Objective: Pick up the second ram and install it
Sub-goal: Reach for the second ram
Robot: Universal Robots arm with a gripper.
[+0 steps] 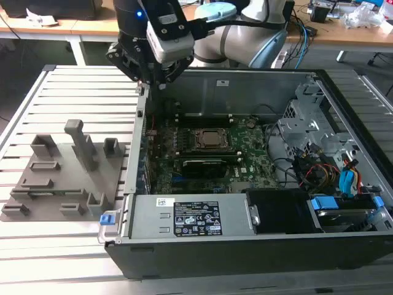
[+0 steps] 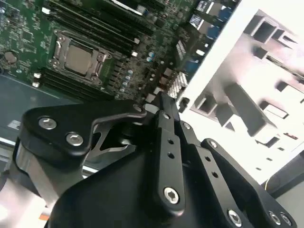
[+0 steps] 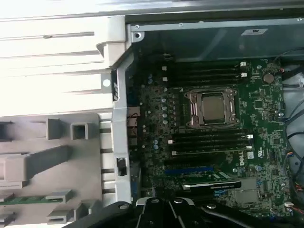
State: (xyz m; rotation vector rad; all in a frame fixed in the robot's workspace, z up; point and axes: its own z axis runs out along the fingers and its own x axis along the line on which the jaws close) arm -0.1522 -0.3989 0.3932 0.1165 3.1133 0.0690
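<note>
pincer over the case wall, shut, second ram a thin green strip in gray fixture

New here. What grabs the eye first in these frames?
The open computer case dominates the exterior view, its green motherboard with the CPU socket in the middle. The arm's black hand hangs over the case's far corner on the exterior view's left. Beside the case on that side sits the gray fixture block, with a green ram stick lying in it in the first wrist view.
</note>
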